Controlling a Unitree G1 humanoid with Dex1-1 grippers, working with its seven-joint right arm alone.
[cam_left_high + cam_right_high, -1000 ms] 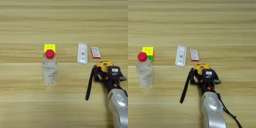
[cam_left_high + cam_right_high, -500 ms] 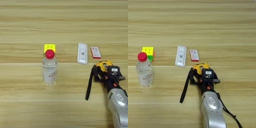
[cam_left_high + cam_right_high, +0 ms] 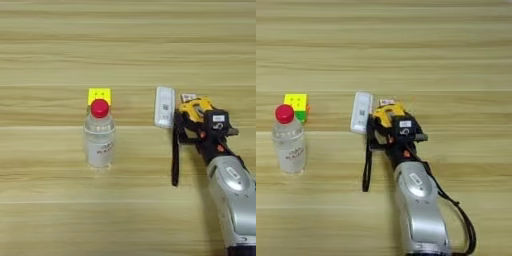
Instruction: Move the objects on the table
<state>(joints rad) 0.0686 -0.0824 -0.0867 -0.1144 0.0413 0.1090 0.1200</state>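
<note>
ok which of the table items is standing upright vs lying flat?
The clear red-capped bottle alone stands upright, cap up. The white remote-like bar lies flat.

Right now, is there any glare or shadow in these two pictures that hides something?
In the left eye view, the silver forearm shows a soft sheen and casts a faint shadow on the table. In the right eye view, the gripper covers most of the small red-white box; the bottle looks clear, without strong glare.
</note>
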